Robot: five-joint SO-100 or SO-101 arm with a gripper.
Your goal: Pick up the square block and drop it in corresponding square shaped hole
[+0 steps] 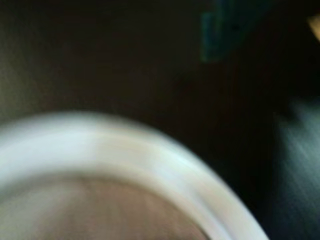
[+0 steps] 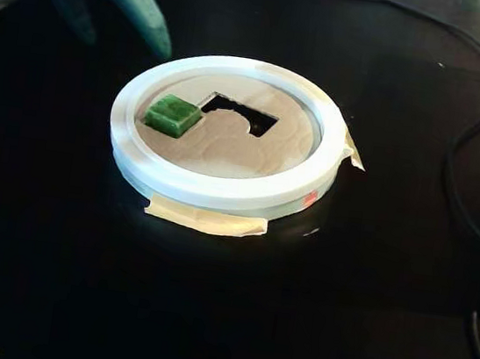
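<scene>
No writing is showing anywhere. Only the fixed view is showing the square block (image 2: 172, 115) sitting inside the rim (image 2: 221, 190), left of the irregular cut-out (image 2: 242, 113); the gripper (image 2: 113, 3) is hanging beyond, grip impossible to tell.

Square block (image 2: 172, 114) on the disc (image 2: 235, 148), left part in the fixed view, inside the rim (image 2: 212, 189), just left of the larger cut-out (image 2: 240, 114). Gripper (image 2: 113, 3) above and behind, at upper left, apart from the rim. Cable (image 2: 472, 130) along the right side of the table (image 2: 364, 311). Tape piece (image 2: 205, 219) under the rim's front edge.
</scene>
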